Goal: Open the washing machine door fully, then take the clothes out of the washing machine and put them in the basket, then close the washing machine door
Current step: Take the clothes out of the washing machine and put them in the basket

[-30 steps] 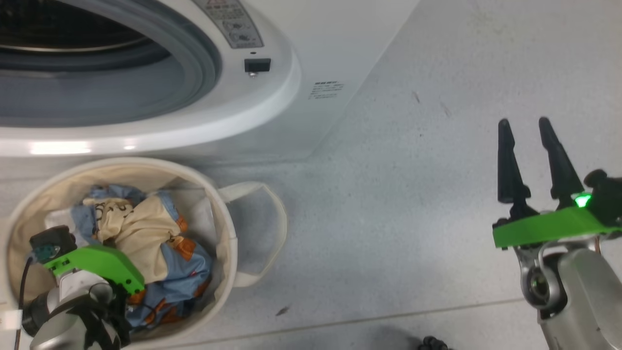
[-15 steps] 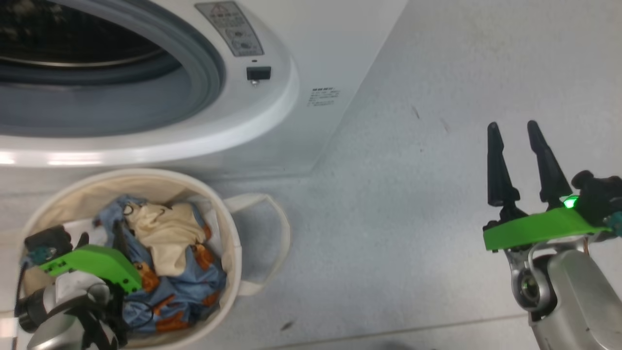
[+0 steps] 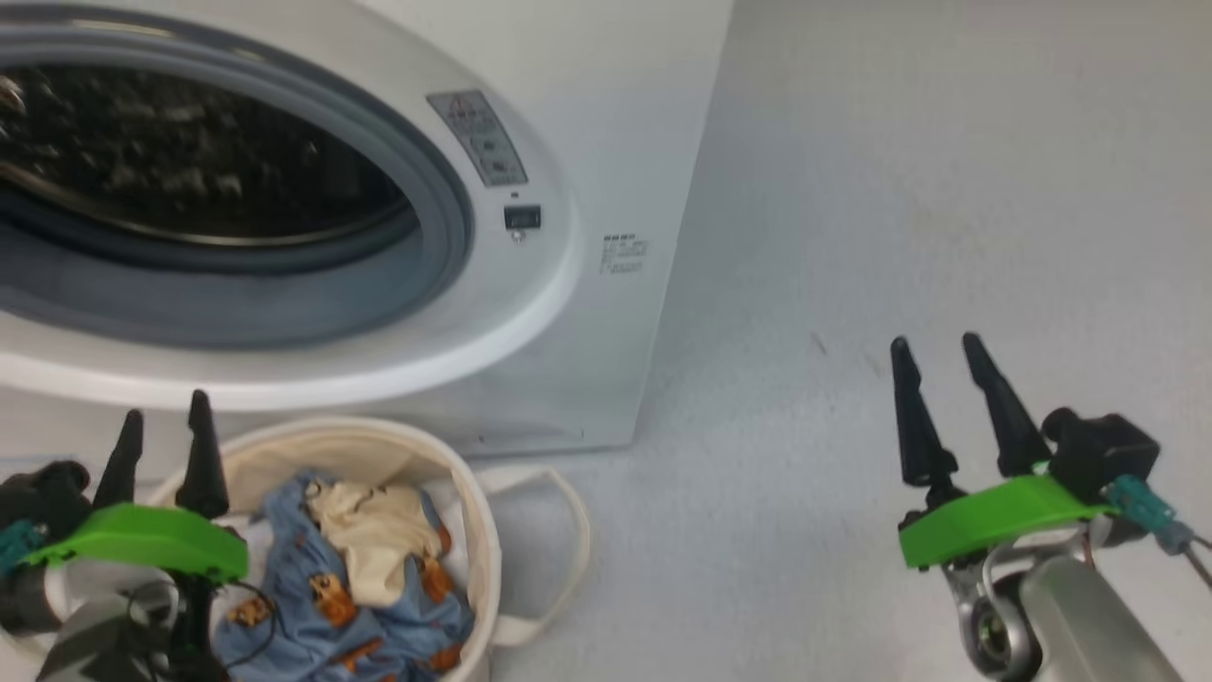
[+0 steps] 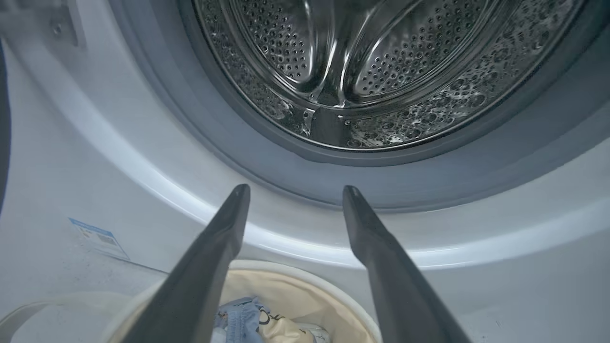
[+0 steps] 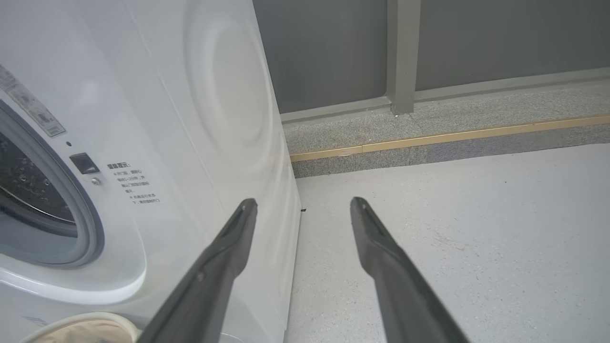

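The washing machine (image 3: 587,142) stands with its round opening uncovered. Its steel drum (image 4: 381,62) looks bare inside. A dark sliver (image 4: 2,124) at the left wrist view's edge may be the washing machine door; I cannot tell. The cream basket (image 3: 379,445) sits on the floor below the opening. The blue bear-print and cream clothes (image 3: 369,559) lie in it. My left gripper (image 3: 166,405) is open and holds nothing, just above the basket's left rim; its fingers (image 4: 214,257) point at the machine's front. My right gripper (image 3: 935,341) hangs open over the floor, right of the machine.
Pale speckled floor (image 3: 852,237) stretches to the right of the machine. A grey wall with a post (image 5: 402,52) and a raised kerb with a yellow strip (image 5: 429,138) close off the far side. One basket handle (image 3: 559,549) loops out toward the right.
My left gripper has opened and risen out of the basket, leaving the clothes inside. The head camera has tilted up, showing more of the drum. The right gripper stays open.
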Controlling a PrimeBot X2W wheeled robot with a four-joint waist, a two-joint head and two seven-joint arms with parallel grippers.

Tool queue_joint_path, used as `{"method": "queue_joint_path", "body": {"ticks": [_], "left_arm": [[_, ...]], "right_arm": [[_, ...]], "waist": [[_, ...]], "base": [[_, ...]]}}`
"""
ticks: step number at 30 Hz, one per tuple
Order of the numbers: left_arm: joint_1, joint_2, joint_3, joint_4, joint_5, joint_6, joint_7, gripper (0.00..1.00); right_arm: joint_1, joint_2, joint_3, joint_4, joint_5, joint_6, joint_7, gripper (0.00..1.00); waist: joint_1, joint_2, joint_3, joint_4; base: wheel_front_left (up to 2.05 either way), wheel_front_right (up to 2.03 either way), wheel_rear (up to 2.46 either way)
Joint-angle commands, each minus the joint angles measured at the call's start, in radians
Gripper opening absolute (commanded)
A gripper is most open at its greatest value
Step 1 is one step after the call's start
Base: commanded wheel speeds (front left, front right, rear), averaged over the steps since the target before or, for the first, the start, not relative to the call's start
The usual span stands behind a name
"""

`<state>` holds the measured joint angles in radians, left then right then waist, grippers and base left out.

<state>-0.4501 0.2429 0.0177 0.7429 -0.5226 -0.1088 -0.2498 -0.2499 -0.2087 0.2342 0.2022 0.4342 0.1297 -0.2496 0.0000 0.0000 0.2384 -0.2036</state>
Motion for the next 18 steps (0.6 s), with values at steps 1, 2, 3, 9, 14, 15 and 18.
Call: {"method": "queue_joint_path", "body": {"ticks": [1, 2, 3, 9, 14, 15, 18], "left_arm": [[0.007, 0.038, 0.029, -0.062, 0.015, -0.01, -0.012, 1.0], [0.022, 0.038, 0.031, -0.107, 0.018, -0.013, -0.012, 1.0], [0.041, 0.04, 0.033, -0.148, 0.024, -0.015, -0.012, 1.0], [0.165, 0.091, 0.018, -0.325, 0.089, 0.003, -0.004, 1.0], [0.264, 0.109, 0.018, -0.444, 0.092, 0.03, 0.06, 1.0], [0.284, 0.108, 0.022, -0.464, 0.083, 0.031, 0.072, 1.0], [0.334, 0.121, 0.015, -0.514, 0.091, 0.041, 0.107, 1.0]], "right_arm": [[0.012, -0.001, 0.021, -0.022, 0.001, 0.001, -0.012, 1.0], [0.017, 0.0, 0.024, -0.017, 0.0, 0.001, -0.012, 1.0], [0.024, 0.001, 0.029, -0.01, 0.001, 0.001, -0.012, 1.0], [0.059, -0.003, 0.044, 0.009, -0.002, 0.001, -0.012, 1.0], [0.066, 0.006, 0.055, 0.008, -0.003, 0.001, -0.012, 1.0], [0.067, 0.008, 0.058, 0.008, -0.003, 0.001, -0.012, 1.0], [0.066, 0.009, 0.066, 0.007, -0.003, 0.001, -0.012, 1.0]], "waist": [[0.0, 0.0, -0.055, 0.002], [0.0, 0.0, -0.07, 0.002], [0.0, 0.0, -0.088, 0.002], [0.0, 0.0, -0.161, -0.011], [0.0, 0.0, -0.184, -0.034], [0.0, 0.0, -0.187, -0.038], [0.0, 0.0, -0.188, -0.043]], "base": [[0.0, 0.0, 0.0], [0.0, 0.0, 0.0], [0.0, 0.0, 0.0], [0.0, 0.0, 0.0], [0.0, 0.0, 0.0], [0.0, 0.0, 0.0], [0.0, 0.0, 0.0]]}}
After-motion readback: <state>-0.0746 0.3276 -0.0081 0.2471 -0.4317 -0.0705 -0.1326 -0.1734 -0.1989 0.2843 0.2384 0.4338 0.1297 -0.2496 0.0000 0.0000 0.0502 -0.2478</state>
